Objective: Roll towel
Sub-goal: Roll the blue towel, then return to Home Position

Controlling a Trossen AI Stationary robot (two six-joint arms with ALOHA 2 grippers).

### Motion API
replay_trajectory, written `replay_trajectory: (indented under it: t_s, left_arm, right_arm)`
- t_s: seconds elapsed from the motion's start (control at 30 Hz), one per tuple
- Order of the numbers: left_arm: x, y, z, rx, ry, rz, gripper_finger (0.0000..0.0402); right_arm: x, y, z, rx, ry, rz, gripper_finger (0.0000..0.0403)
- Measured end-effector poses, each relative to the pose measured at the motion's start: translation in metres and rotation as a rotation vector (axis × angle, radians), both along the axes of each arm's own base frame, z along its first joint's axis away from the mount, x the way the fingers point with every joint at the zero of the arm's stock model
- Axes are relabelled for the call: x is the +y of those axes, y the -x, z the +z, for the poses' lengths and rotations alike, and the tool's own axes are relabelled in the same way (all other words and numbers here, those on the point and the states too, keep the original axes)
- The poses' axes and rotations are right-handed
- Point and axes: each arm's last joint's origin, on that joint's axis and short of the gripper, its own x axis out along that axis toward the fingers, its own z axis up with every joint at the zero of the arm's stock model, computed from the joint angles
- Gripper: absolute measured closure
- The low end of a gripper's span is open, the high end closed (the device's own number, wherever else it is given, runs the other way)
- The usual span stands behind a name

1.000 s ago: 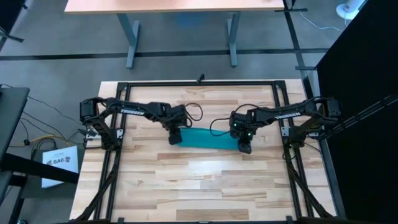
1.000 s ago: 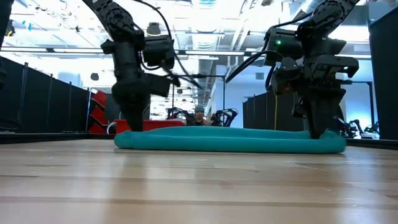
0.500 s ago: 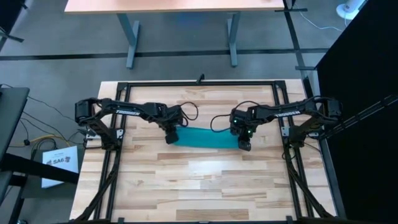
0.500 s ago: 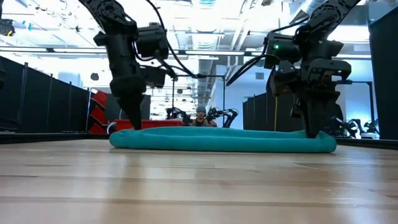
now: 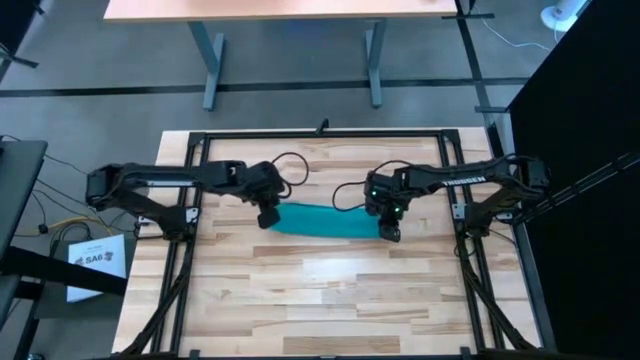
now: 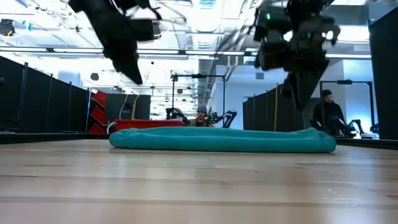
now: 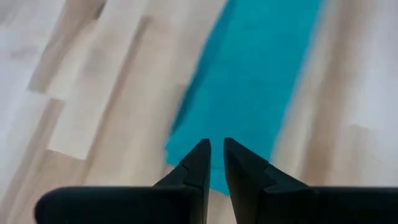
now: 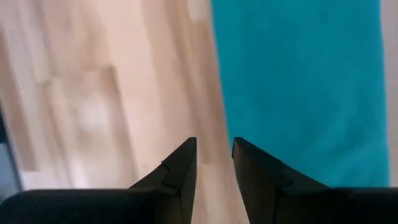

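The teal towel point(image 5: 330, 220) lies as a long rolled-up bundle across the middle of the wooden table, resting on its underside; it also shows in the low view point(image 6: 224, 140). My left gripper point(image 5: 267, 216) hangs over the roll's left end, raised well clear of it in the low view point(image 6: 135, 76), with a narrow gap between its fingers point(image 7: 216, 149) and the towel point(image 7: 249, 81) below. My right gripper point(image 5: 388, 232) hangs over the roll's right end, also raised point(image 6: 298, 99), with its fingers slightly apart point(image 8: 214, 149) beside the towel point(image 8: 298, 87).
A black metal frame point(image 5: 320, 133) runs round the table's edges. Bare wood lies on the near side of the towel point(image 5: 330, 300). A person point(image 6: 326, 115) stands in the room behind, and a desk point(image 5: 290, 10) stands beyond the far edge.
Both grippers have risen off the towel's two ends and now hang clear above it. My left gripper has also drifted toward the table's left edge. The roll shifted slightly left early on and has lain still since.
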Motion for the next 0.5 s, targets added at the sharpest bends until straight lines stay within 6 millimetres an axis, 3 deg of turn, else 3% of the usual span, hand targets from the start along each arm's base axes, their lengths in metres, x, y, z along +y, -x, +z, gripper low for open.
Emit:
replay_trajectory:
  t_s: [0.27,0.4,0.5]
  left_arm:
    - [-0.059,0.014,0.035,-0.191,0.067,-0.242,0.0401]
    - [-0.090,0.018,0.042,-0.249,0.165,-0.374,0.0401]
    - [-0.107,0.021,0.043,-0.260,0.192,-0.444,0.0401]
  right_arm:
    - [0.033,-0.020,0.031,-0.078,-0.037,0.041,0.0310]
    - [0.050,-0.031,0.041,-0.176,-0.067,0.029,0.0311]
    - [0.061,-0.042,0.050,-0.299,-0.098,0.024,0.0340]
